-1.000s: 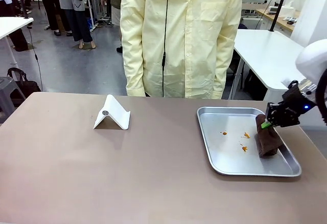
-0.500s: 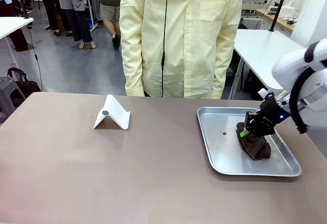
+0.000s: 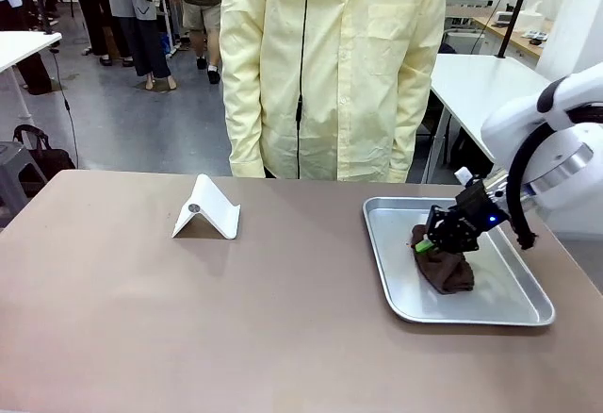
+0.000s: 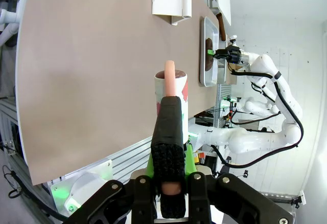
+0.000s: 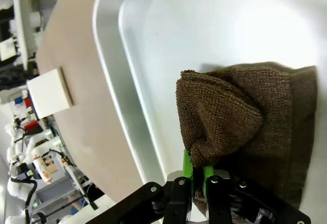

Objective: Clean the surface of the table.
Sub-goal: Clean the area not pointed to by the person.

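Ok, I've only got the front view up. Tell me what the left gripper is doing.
Observer: The left gripper is shut on a pinkish handle, pointing toward the table.
Operator: Say what that handle belongs to.
Observer: A white cup with red print and a dark top, held up in the air.
Operator: Now give me the right gripper's hold close up.
Observer: The right gripper pinches a bunched fold of the brown cloth between its green pads, on the tray.
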Robot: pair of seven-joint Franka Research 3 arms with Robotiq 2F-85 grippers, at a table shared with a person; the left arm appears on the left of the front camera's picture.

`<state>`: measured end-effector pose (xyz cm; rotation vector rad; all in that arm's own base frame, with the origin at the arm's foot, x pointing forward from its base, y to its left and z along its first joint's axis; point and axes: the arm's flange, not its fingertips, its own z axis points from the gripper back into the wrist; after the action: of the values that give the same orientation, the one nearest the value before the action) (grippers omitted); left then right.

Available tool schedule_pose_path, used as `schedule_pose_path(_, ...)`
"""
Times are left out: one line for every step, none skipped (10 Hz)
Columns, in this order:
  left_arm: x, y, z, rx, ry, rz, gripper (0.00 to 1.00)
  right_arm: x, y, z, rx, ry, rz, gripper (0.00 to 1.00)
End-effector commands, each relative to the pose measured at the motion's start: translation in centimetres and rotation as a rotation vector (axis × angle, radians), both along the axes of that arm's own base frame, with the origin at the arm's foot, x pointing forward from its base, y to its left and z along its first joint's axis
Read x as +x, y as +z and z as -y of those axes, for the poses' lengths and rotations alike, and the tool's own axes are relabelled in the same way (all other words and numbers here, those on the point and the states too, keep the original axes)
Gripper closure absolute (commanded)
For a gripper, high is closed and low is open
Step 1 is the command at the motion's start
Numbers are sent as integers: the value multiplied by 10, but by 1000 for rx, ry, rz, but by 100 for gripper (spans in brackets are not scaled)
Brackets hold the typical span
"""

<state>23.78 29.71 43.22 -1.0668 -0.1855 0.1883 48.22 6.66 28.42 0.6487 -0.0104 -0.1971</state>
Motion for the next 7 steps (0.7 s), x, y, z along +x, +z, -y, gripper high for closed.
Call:
schedule_pose_path(-3,4,1,8,2,-15,78,-5,-22,-24,38,28,51,92)
schedule_pose_path(-3,4,1,8,2,-15,78,-5,-28,-34,61,64,48,92)
schedule_pose_path(-3,4,1,8,2,-15,78,-6,-30,-42,83,104,37,92)
schedule_pose_path(-3,4,1,8,2,-15,78,-8,-28,-47,98,156,43,92)
schedule_pose_path(-3,4,1,8,2,-15,78,-9,-27,-47,92,170,49,92)
schedule_pose_path(-3,4,1,8,2,-15,78,-10,-27,-47,90,179,44,92)
schedule_pose_path(-3,4,1,8,2,-15,78,-9,-27,-45,66,168,53,92)
